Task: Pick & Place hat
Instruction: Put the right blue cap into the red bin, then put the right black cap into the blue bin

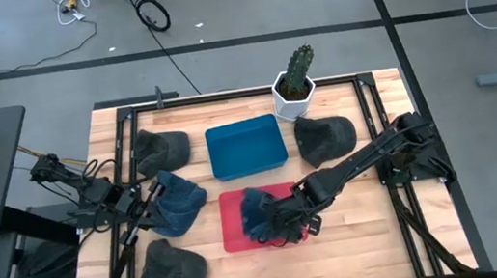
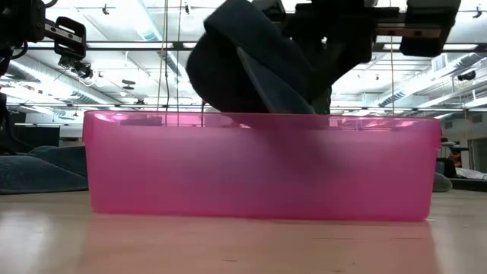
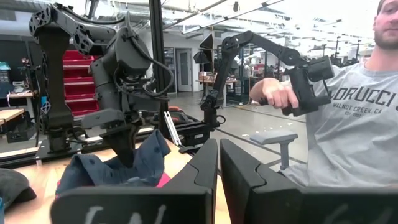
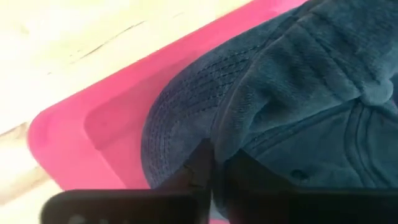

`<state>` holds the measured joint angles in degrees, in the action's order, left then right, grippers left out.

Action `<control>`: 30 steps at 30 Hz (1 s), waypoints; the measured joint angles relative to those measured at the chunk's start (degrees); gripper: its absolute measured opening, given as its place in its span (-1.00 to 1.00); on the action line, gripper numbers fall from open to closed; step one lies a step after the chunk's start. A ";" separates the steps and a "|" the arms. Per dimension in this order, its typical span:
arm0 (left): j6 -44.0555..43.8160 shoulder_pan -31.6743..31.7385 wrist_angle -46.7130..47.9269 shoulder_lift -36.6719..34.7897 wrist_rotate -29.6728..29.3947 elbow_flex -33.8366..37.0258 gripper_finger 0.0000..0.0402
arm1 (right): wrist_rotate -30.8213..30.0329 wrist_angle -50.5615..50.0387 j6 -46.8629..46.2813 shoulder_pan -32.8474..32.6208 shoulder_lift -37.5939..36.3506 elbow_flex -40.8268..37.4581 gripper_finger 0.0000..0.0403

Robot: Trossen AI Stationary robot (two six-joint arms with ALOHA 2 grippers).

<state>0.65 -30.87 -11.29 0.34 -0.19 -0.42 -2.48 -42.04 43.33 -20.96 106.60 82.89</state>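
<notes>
A blue hat [image 1: 257, 211] hangs over the red bin [image 1: 233, 234] at the table's near middle, and my right gripper [image 1: 278, 221] is shut on it from above. In the low view the hat [image 2: 243, 68] bulges above the pink bin wall [image 2: 152, 167]. The right wrist view shows its stitched brim [image 4: 180, 118] and crown [image 4: 311, 68] over the bin's floor [image 4: 93, 124]. My left gripper [image 3: 219, 168] is shut at the table's left edge, beside a second blue hat [image 1: 178, 203]. My right gripper pinches the blue hat between its two fingers at a fold [image 4: 219, 144] where the brim meets the crown. The fingers slant down from the table's right side. The hat droops around them with its lower part inside the bin. Whether it touches the bin's floor, I cannot tell.
A blue bin [image 1: 247, 146] stands behind the red one. Dark grey hats lie at the far left [image 1: 162, 149], far right [image 1: 324, 136] and near left [image 1: 170, 272]. A potted cactus [image 1: 294, 79] stands at the far edge. A person [image 3: 348, 124] holds an arm's handle beyond the table.
</notes>
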 joint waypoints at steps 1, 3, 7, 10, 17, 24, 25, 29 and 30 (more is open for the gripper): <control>0.01 -0.01 0.02 0.00 0.00 0.01 -0.90 | 0.01 0.32 -0.02 -0.03 -0.02 0.00 -0.78; 0.00 0.00 0.00 0.00 0.00 -0.01 -0.90 | 0.25 0.42 -0.05 -0.10 -0.06 0.00 -0.69; 0.00 -0.01 0.01 0.00 0.00 0.01 -0.90 | 0.38 0.71 -1.15 -0.10 -0.08 0.00 -0.53; 0.02 0.00 0.00 0.01 0.00 -0.01 -0.90 | -1.26 1.05 -2.69 -0.12 -0.08 0.00 -0.42; 0.00 0.00 0.01 0.00 0.00 0.02 -0.90 | -6.11 0.83 -3.72 -0.12 -0.68 0.00 -0.22; -0.01 0.00 0.02 0.00 0.00 0.00 -0.90 | -12.06 -0.70 -10.94 -0.12 -3.55 0.00 -0.14; -0.01 -0.02 0.02 0.00 0.00 0.01 -0.90 | -13.20 -1.66 -12.50 -0.12 -4.15 0.00 -0.14; -0.01 0.00 0.02 0.00 0.00 0.00 -0.90 | -16.62 -6.14 -18.90 -0.10 -6.35 0.00 -0.14; 0.01 0.00 0.02 0.00 0.00 0.01 -0.90 | -17.24 -7.21 -20.88 -0.10 -6.82 0.00 -0.14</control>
<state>0.66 -30.87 -11.27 0.34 -0.19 -0.42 -19.72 -49.24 22.46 -21.06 99.78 82.89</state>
